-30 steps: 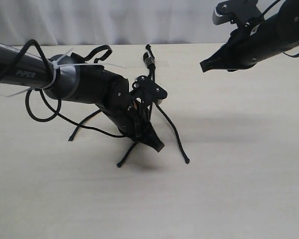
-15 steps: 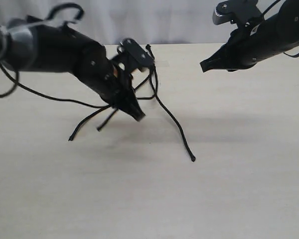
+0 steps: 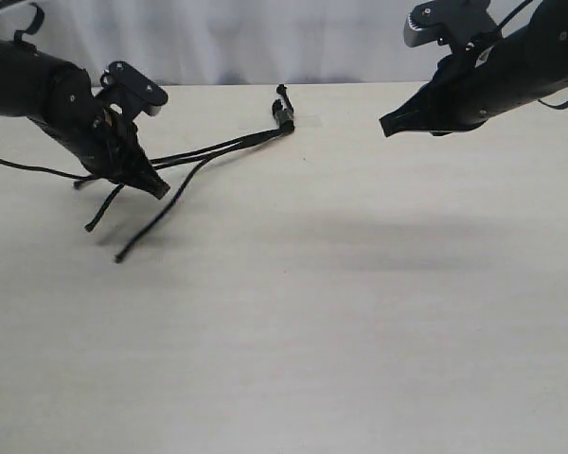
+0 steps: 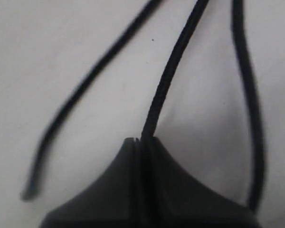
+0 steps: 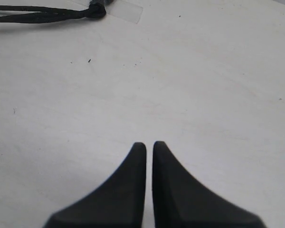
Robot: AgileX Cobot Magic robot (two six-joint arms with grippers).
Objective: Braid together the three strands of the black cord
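The black cord's knotted head [image 3: 284, 112] is taped to the table at the back middle, also in the right wrist view [image 5: 96, 10]. Its three strands [image 3: 218, 149] all run leftward from it, close together. My left gripper [image 3: 158, 190] is shut on one strand [image 4: 168, 80], low over the table at the left. A second strand [image 4: 71, 102] lies to one side with its tip free. The third [image 4: 247, 90] passes on the other side. One loose tip [image 3: 119, 256] rests nearest the front. My right gripper [image 3: 386, 126] hangs shut and empty above the back right [image 5: 149, 145].
Clear tape [image 5: 126, 11] holds the cord's head down. A glossy arm wire [image 3: 28, 168] trails off the left arm over the table. The far table edge meets a white curtain [image 3: 265, 38].
My left gripper has swung left and back across the table with its strand. All strands now lie left of the head. The right arm has not moved.
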